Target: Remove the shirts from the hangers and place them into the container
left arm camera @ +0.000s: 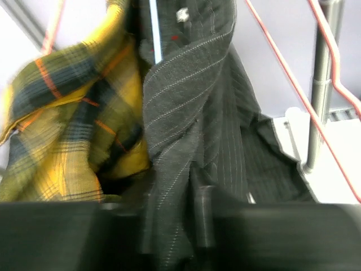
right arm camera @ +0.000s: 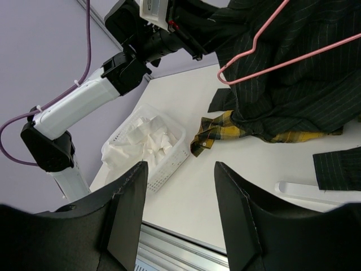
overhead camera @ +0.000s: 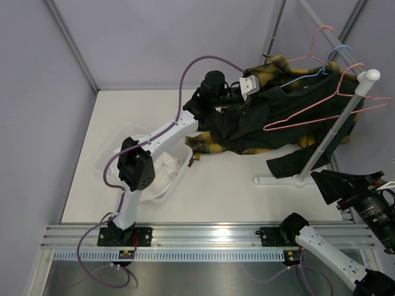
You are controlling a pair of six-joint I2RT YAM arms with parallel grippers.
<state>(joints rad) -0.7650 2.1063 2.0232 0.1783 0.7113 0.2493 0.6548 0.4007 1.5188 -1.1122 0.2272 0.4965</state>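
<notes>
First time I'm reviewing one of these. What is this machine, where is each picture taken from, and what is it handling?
These are two robot arms bolted at the near edge of a white table, each ending in a two-finger gripper. The overhead view looks down from behind them; the other two come from cameras on each wrist. On the table, a shallow white plastic tub holds a crumpled white shirt. A black pinstriped shirt and a yellow-and-black plaid shirt drape among pink wire hangers by a white pole. The left gripper has its fingers either side of a pinstriped fold; blur hides whether it pinches. The right gripper is open, holding nothing.
</notes>
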